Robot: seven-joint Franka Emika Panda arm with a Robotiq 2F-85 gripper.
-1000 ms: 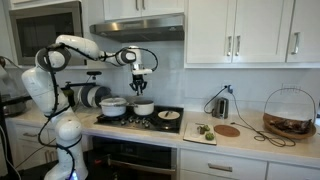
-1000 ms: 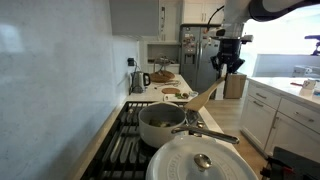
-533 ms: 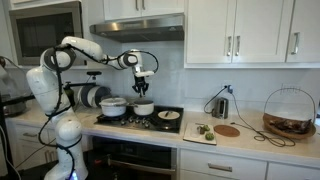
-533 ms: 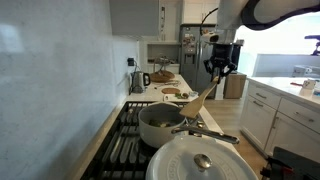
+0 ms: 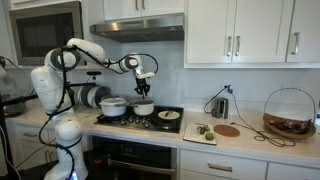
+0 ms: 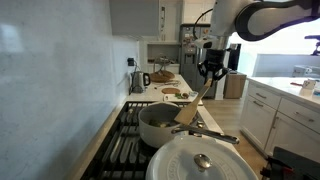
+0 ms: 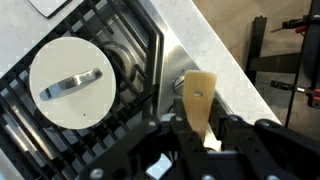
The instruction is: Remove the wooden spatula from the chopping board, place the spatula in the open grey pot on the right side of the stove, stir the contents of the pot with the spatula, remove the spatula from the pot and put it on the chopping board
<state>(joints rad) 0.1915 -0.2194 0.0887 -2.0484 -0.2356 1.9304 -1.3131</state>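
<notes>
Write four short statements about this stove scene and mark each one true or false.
1. The gripper is shut on the spatula. True.
2. The spatula lies on the chopping board. False: it hangs from the gripper above the stove.
3. The big pot has its white lid on. True.
4. The grey pot is covered. False: it stands open.
</notes>
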